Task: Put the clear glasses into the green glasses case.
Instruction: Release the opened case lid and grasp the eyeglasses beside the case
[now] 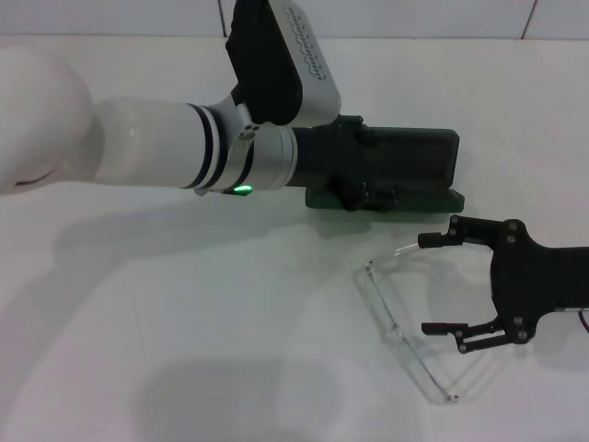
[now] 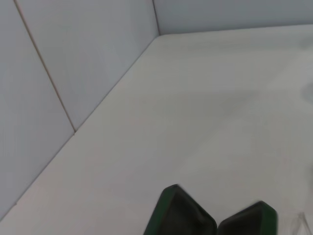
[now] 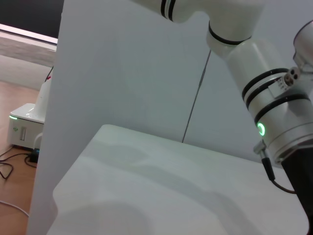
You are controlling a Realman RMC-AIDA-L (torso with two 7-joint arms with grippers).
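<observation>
The green glasses case [image 1: 414,161] stands open at the back of the table, lid upright behind its base. In the left wrist view its two green halves [image 2: 178,215] show a dark lining. My left gripper [image 1: 359,191] reaches across from the left and is open over the left half of the case. The clear glasses [image 1: 391,322] lie on the table in front of the case, the lens running diagonally and a thin arm pointing right. To their right, my right gripper [image 1: 426,284] is open, one finger [image 1: 437,240] near the thin arm's end, the other [image 1: 442,326] beside the lens.
The white table [image 1: 184,350] stretches left and forward of the glasses. A light wall [image 2: 73,58] runs along the table's back and side. The left arm [image 3: 274,98] spans the table's back half, with a green light on its wrist ring.
</observation>
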